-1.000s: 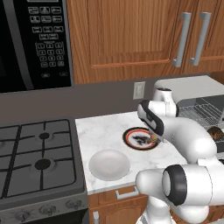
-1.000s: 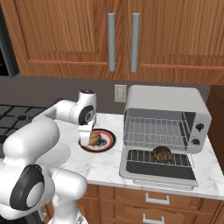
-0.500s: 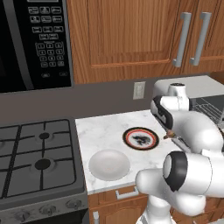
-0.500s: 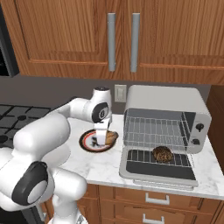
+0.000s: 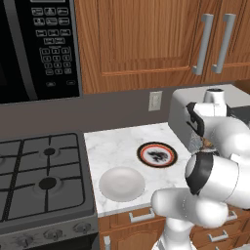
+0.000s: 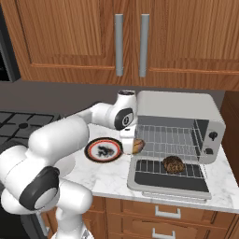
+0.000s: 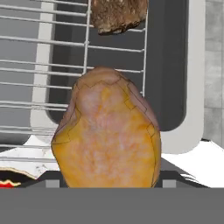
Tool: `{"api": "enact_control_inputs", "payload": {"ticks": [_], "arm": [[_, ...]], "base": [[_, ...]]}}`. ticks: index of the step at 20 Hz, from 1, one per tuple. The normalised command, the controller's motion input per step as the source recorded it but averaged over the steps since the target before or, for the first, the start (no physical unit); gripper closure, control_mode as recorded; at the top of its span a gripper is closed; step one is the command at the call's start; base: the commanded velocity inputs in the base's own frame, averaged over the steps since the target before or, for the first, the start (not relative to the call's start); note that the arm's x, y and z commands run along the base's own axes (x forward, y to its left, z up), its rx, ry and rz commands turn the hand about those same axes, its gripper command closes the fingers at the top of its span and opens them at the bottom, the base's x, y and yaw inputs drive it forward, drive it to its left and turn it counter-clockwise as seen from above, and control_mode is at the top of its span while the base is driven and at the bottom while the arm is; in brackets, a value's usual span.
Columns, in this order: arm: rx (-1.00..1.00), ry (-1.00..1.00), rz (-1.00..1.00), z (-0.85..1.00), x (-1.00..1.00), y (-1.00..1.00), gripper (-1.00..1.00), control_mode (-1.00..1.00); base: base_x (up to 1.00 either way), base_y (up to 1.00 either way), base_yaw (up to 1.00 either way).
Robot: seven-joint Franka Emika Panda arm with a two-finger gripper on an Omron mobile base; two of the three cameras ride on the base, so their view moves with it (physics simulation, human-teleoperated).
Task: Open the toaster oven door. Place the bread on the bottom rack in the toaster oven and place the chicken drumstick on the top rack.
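The silver-grey toaster oven stands at the right of the counter with its door folded down flat. The dark brown bread lies on the bottom rack, which is pulled out over the door. Above it the top rack is bare. My gripper hangs at the oven's front left corner, shut on the golden-orange chicken drumstick. In the hand view the drumstick hides my fingertips, with rack wires and the bread beyond it.
A red-rimmed dark plate lies mid-counter with a black design at its centre, and a white plate sits nearer the front edge. The gas stove is to the left, under the black microwave. Wooden cabinets hang above.
My arm has swung right, carrying the drumstick from over the red-rimmed plate to the front left corner of the open toaster oven. The bread has stayed put.
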Motion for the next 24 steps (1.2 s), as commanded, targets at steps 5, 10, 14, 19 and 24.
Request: {"api": "enact_control_inputs", "payload": {"ticks": [5, 10, 14, 19, 24], "arm": [[0.01, -0.02, 0.00, 0.17, 0.15, -0.63, 1.00, -1.00], [0.11, -0.07, 0.00, 0.14, 0.24, -0.55, 1.00, -1.00], [0.14, -0.08, 0.00, 0.03, 0.27, -0.42, 1.00, -1.00], [0.10, -0.13, -0.01, 0.00, 0.24, -0.23, 1.00, -1.00], [0.02, -0.10, -0.03, -0.03, 0.28, -0.16, 1.00, -1.00]], "base": [[0.00, 0.00, 0.00], [0.00, 0.00, 0.00], [0.00, 0.00, 0.00], [0.00, 0.00, 0.00], [0.00, 0.00, 0.00]]}}
